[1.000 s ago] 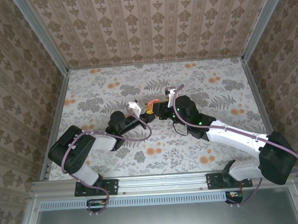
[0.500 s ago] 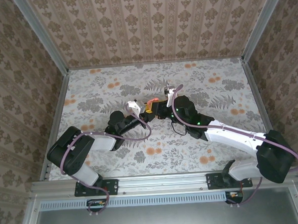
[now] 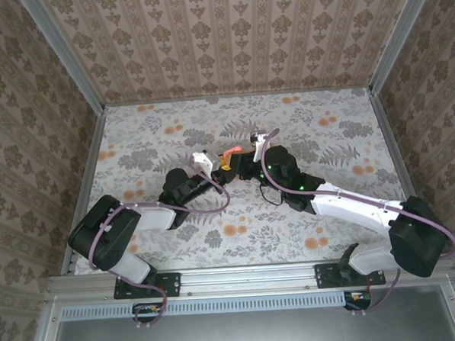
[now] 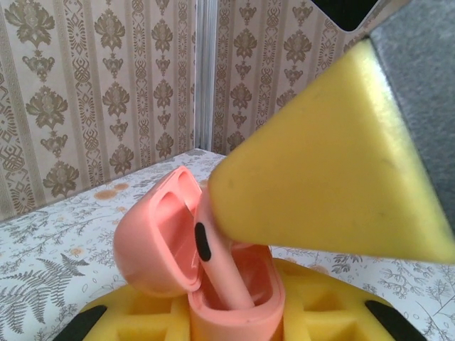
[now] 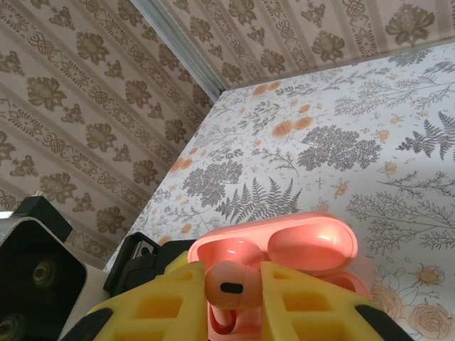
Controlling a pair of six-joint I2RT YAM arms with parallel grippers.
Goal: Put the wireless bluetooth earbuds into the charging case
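Observation:
The salmon-pink charging case (image 4: 234,316) is upright with its lid (image 4: 153,241) hinged open, and my left gripper (image 4: 238,323) is shut on its body between yellow foam pads. My right gripper (image 5: 232,302) is shut on one pink earbud (image 5: 231,284), whose head shows a black oval. In the left wrist view the earbud (image 4: 220,263) slants down with its stem tip inside the case's opening, under the right gripper's yellow pad (image 4: 320,177). From above, both grippers meet at mid-table around the pink case (image 3: 230,150).
The floral tabletop (image 3: 325,135) is ringed by patterned walls with metal corner posts (image 3: 96,131). The left gripper's black body (image 5: 142,263) sits just left of the right gripper's fingers. Cables loop over both arms.
Both grippers have risen together slightly, and more of the pink case shows between them from above. Both grips are unchanged.

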